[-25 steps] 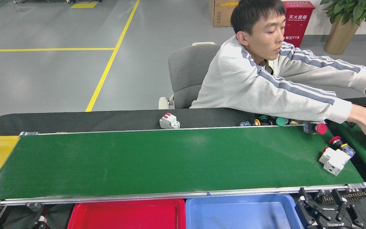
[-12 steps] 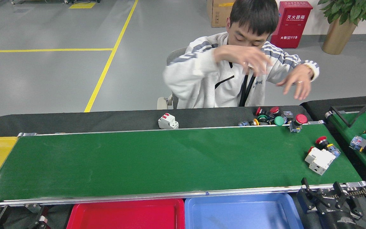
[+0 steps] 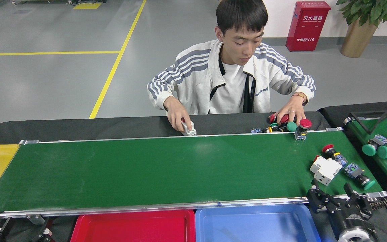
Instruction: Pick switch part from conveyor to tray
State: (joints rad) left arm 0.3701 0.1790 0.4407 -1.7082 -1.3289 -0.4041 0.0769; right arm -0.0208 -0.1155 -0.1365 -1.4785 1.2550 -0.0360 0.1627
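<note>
Part: white switch part (image 3: 325,169) lies tilted on the conveyor (image 3: 153,171), far right, just beside red button (image 3: 329,150).
Right gripper (image 3: 334,199): near belt edge, jaws spread, holding nothing.
Left gripper (image 3: 18,232): barely in view; jaw state cannot be told.
Handling: likely rigid, light plastic; take it across the flat sides.
Trays: red tray (image 3: 79,228), blue tray (image 3: 306,218) bare.

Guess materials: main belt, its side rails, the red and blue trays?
Conveyor: looks like smooth green rubber or PVC belting, with a soft sheen and pale glare patches. Side rails: silver metal, probably aluminium, with a bright brushed reflection. Red tray and blue tray: most likely moulded plastic, with uniform glossy colour and rounded rims.
</note>
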